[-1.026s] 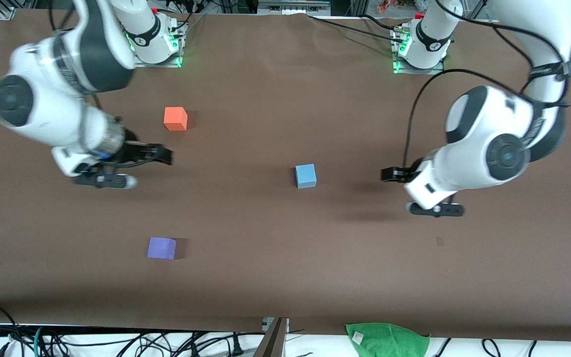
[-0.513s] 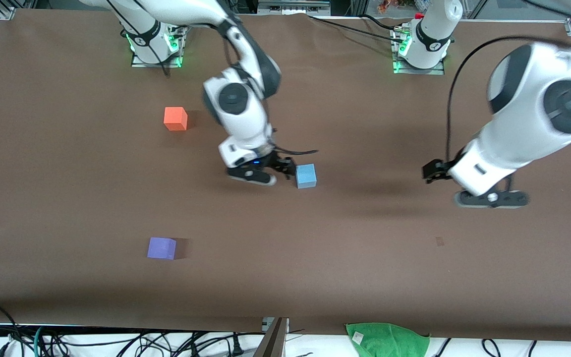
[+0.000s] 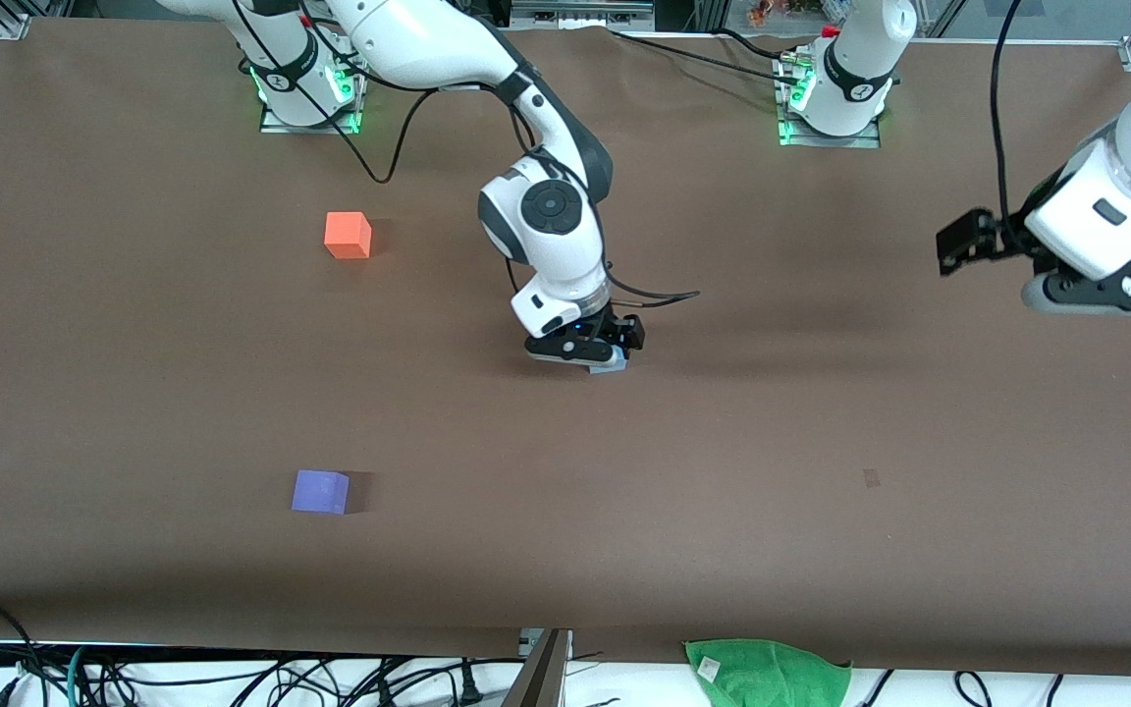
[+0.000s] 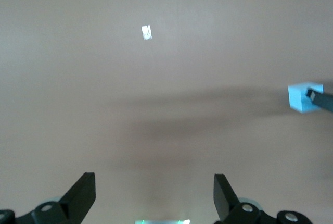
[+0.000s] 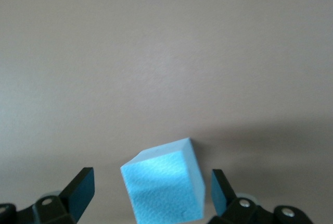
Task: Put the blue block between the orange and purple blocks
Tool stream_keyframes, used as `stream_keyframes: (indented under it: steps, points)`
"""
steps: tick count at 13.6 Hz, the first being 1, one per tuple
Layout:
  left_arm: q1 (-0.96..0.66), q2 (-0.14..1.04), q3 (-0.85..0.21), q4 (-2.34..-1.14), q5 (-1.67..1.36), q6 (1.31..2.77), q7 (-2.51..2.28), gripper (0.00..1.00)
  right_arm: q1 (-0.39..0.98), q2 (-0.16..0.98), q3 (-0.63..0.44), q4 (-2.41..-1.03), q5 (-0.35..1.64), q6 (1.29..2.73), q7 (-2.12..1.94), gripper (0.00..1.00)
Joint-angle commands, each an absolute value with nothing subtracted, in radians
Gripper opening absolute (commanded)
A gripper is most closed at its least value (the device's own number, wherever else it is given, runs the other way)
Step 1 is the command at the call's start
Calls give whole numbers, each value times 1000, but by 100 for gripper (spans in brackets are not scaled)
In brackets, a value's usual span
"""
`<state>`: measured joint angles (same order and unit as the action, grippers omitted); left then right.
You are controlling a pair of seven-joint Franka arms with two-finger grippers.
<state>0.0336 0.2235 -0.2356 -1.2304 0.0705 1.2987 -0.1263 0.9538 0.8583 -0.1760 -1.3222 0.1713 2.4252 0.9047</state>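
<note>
While I am watching from the front camera, the brown table (image 3: 821, 550) is filling nearly the whole view, its covering bare apart from three cubes. The right arm (image 3: 526, 167) is reaching from its base out over the middle of the table, and I am seeing the right gripper (image 3: 593, 355) sitting low over the blue block (image 3: 615, 367), which is resting on the table at about the middle. In the right wrist view the blue block (image 5: 165, 187) is lying between the two fingers (image 5: 78, 190), which are standing wide apart and not touching it; the cube is sitting turned at an angle to them. The left arm (image 3: 1115, 206) is rising and drawing back toward its own end of the table, with the left gripper (image 3: 963, 241) hanging over bare cloth, its fingers (image 4: 80, 195) also spread apart and holding nothing. I am seeing the orange block (image 3: 348, 236) toward the right arm's end, and the purple block (image 3: 320, 492) at that same end but nearer to the front camera, with open table between them. The blue block is sitting well apart from both.
</note>
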Motion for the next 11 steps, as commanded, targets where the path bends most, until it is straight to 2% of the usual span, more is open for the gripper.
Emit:
stream_keyframes:
  steps: [1,3,5,6,8,11]
  points:
    - [37,140,-239,-1314,28,1258,-113,100,986,899,-190,-1279,91,2439,927,99]
    - [81,121,-232,-1383,-52,1304,-133,100,989,910,-189,-1284,39,2436,920,99]
    - [86,4,-233,-1570,-25,1487,-182,100,988,917,-189,-1284,-17,2433,911,99]
    - [101,-26,-227,-1636,-25,1515,-183,100,988,919,-189,-1284,-38,2433,910,99]
    - [89,-21,-180,-1615,-18,1508,-164,100,988,925,-189,-1284,-44,2433,911,99]
    - [71,-11,-173,-1597,-14,1494,-166,100,1008,942,-187,-1285,-38,2433,925,99]
